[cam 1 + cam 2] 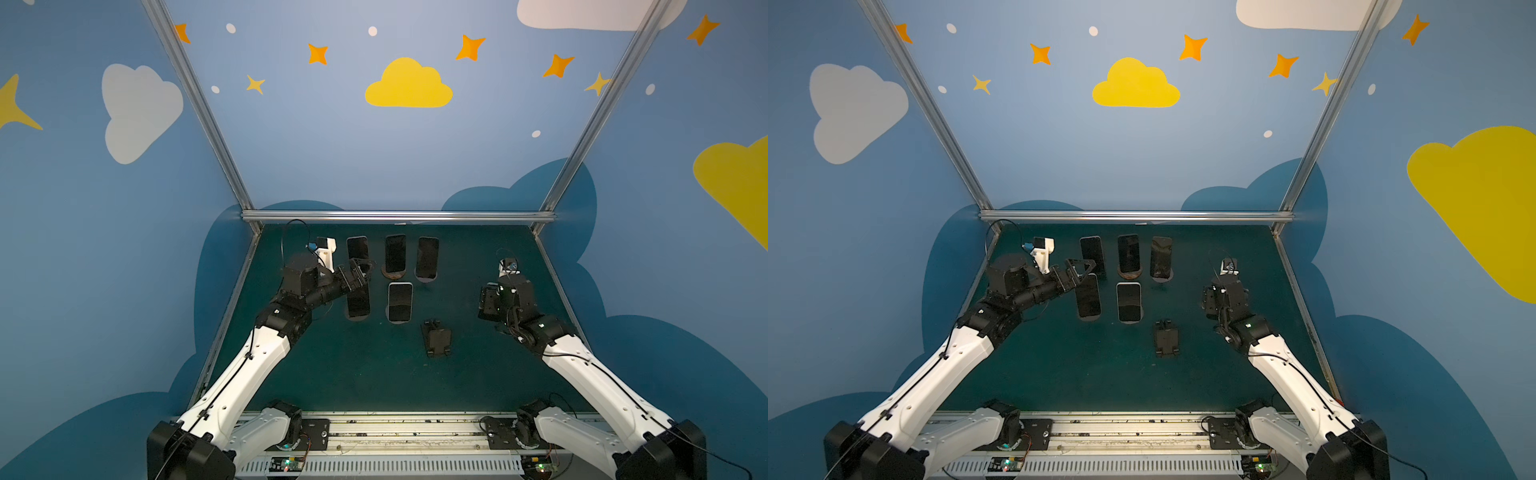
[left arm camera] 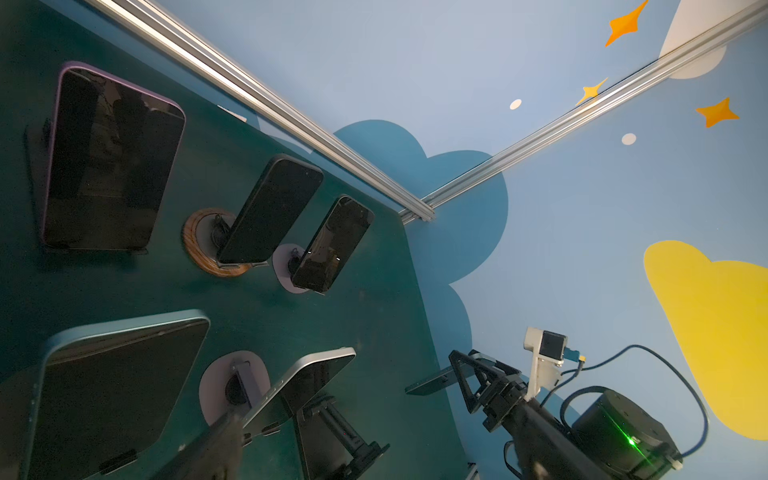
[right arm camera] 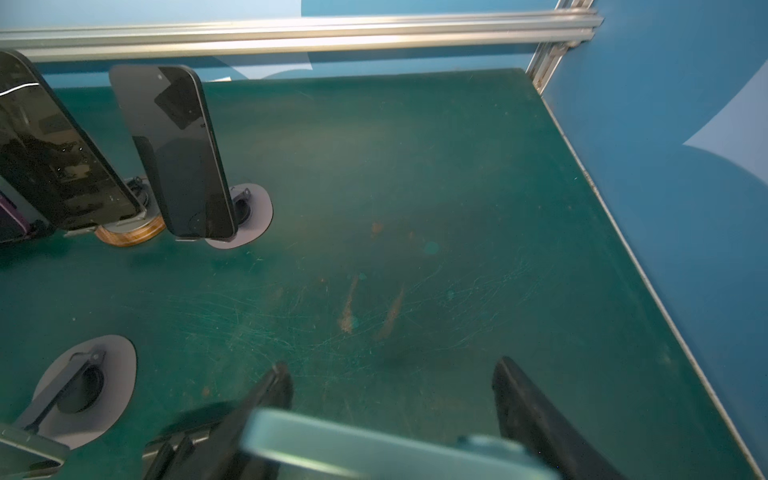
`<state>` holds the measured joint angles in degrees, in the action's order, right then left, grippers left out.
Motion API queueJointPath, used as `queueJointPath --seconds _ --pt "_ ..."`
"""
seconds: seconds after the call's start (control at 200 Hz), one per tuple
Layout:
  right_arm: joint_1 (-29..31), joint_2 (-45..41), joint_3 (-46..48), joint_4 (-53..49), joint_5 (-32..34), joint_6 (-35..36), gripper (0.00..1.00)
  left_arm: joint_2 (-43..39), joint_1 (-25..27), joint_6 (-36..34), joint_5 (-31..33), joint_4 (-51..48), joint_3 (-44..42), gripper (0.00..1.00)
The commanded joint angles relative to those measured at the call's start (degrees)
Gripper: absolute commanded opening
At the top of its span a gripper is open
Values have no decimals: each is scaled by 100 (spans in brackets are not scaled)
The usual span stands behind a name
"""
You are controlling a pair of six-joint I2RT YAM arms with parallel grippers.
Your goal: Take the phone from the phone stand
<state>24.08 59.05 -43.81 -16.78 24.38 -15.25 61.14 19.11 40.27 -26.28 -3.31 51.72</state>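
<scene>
- honestly the main bit looks done: the right tool (image 3: 390, 372) is clamped across the sides of a pale bluish phone (image 3: 374, 446). the black stand (image 1: 436, 338) at the front sits empty, so i'd guess that's the one it came off. the phone hangs over the bare right part of the desk (image 3: 415, 187), well apart from that stand.
- biggest worry is the grip. it's pinching slick edges only, with nothing under the phone, so a jerky move or a slight loosening could let it slide out and land on a corner.
- setting it down is the other one. if the tool lets go while the phone is off the desk, it drops and bounces. if it goes down tilted, one edge hits first and the phone twists in the grip.
- the desk's right edge is near where the phone hangs, so a sloppy placement could leave it overhanging or skidding off.
- the left tool (image 1: 358, 271) is spread wide open and holding nothing. it sits right by the front-left phone (image 1: 358, 305) and the back-left phone (image 1: 357, 248), and i can't tell if it's touching either. any swing there could knock one loose, which nobody asked for.
- swinging the held phone back toward the middle risks clipping the empty stand.
</scene>
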Motion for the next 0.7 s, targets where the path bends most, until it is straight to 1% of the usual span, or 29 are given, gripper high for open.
queueJointPath --seconds 0.0,0.12,0.265,0.411,0.696 --pt "-116 -1 -256 126 -395 -217 57 64 56 -118 -18 -12 48 100" --pt "-234 75 -290 -3 -573 -287 57 95 97 -124 -52 -12 48 100" --pt "-374 218 -326 -152 -598 -293 57 128 116 -120 -76 -37 79 100" --pt "-587 457 -488 -316 -867 -333 57 171 173 -160 -65 -94 100 100" --pt "-712 971 -807 -530 -957 -320 57 222 233 -163 -168 -171 173 100"
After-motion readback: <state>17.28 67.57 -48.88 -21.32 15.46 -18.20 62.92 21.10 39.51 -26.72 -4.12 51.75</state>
